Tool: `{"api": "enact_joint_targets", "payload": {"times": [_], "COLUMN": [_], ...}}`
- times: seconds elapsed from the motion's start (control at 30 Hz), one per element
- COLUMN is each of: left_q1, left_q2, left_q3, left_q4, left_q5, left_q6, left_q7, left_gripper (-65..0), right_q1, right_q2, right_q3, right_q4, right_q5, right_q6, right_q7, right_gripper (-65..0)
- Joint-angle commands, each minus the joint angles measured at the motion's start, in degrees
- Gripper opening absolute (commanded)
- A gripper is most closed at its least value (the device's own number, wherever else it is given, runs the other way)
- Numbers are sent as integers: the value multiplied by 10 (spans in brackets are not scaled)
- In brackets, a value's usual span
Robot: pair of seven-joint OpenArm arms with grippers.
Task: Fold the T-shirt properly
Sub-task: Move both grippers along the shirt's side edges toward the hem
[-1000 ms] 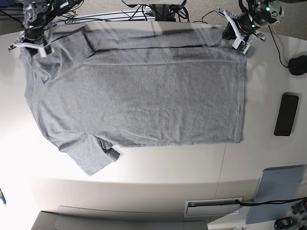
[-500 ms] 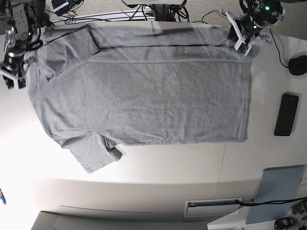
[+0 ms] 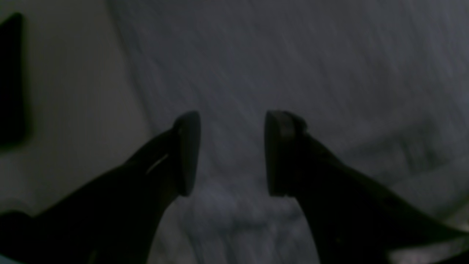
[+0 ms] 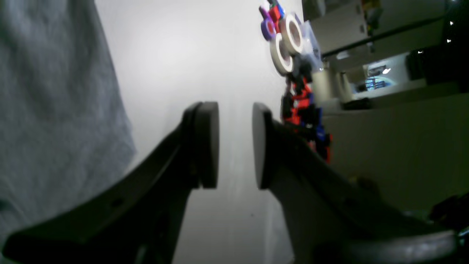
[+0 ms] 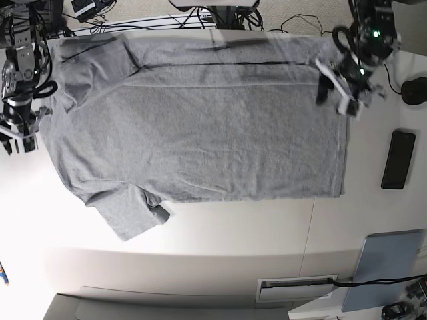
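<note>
The heather-grey T-shirt [image 5: 200, 127] lies spread flat on the white table, plain side up, neck end at the left and hem at the right. One sleeve [image 5: 130, 217] juts toward the front, its edge curled. My left gripper [image 5: 335, 93] hovers over the hem end near the far right corner. In the left wrist view it [image 3: 231, 150] is open and empty above grey cloth [image 3: 293, 66]. My right gripper [image 5: 17, 137] is off the shirt's left edge. In the right wrist view it [image 4: 234, 143] is open and empty over bare table, with the shirt [image 4: 55, 91] beside it.
A black phone [image 5: 398, 160] lies right of the shirt and shows in the left wrist view [image 3: 11, 73]. A black mouse [image 5: 415, 90] sits at the far right. A pale-blue pad [image 5: 385, 267] lies at the front right. Tape rolls and coloured clutter [image 4: 285, 40] sit beyond the right gripper.
The left gripper has moved from the shirt's far right corner toward the front, over the hem. The right gripper has moved toward the front along the shirt's left edge. The shirt shifted slightly back.
</note>
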Motion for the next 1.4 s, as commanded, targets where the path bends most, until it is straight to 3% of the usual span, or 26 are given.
{"api": "enact_joint_targets", "payload": {"times": [0.0, 0.13, 0.33, 0.47, 0.67, 0.87, 1.03, 1.37], "left_q1": [-17, -65, -146, -209, -302, -417, -486, -528], "left_q2": [-3, -3, -3, -2, -2, -2, -2, 0], "left_q3": [-2, -1, -1, -1, -1, -1, -1, -1], "left_q4": [3, -39, -148, -220, -321, -479, -570, -657], "left_q5": [-5, -10, -35, -43, -43, -36, 19, 36], "left_q6": [3, 2, -1, -1, -28, -28, -26, -25], "left_q7": [-12, -12, -17, -16, -17, -23, -60, -92], "left_gripper": [-353, -353, -353, -353, -353, -353, -353, -354], "right_q1": [14, 51, 117, 162, 222, 241, 241, 241], "right_q2": [12, 11, 6, -8, -20, -20, -20, -20], "right_q3": [7, 7, 7, 7, 7, 7, 7, 7], "right_q4": [6, 4, -5, -64, -159, -173, -173, -173], "right_q5": [12, 94, 174, 211, 261, 279, 278, 278], "right_q6": [11, 67, 156, 184, 231, 239, 239, 239], "right_q7": [8, -8, -38, -45, -72, -89, -99, -103], "right_gripper": [-459, -340, -340, -341, -341, -341, -341, -341]}}
